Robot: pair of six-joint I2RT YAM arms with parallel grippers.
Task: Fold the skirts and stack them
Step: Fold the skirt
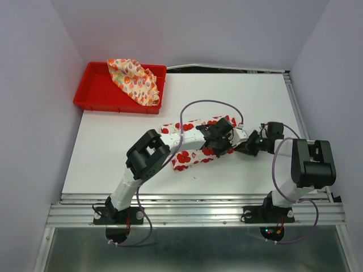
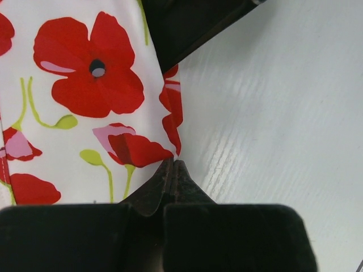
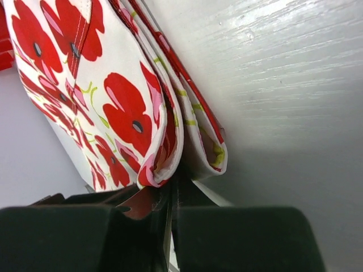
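The white skirt with big red flowers (image 1: 190, 158) lies folded into a long strip in the middle of the table (image 1: 125, 147). My left gripper (image 1: 218, 137) reaches across it to its right end. In the left wrist view the jaws (image 2: 173, 164) are shut, with a corner of that skirt (image 2: 85, 85) at the tips. My right gripper (image 1: 245, 146) meets the same end from the right. Its jaws (image 3: 173, 181) are shut on the folded layers of the skirt (image 3: 113, 102). The cream skirt with small orange marks (image 1: 135, 80) lies crumpled in the tray.
The red plastic tray (image 1: 91, 96) stands at the far left corner of the table. A grey rail (image 1: 198, 198) runs along the near edge by the arm bases. Walls close in on the left, back and right.
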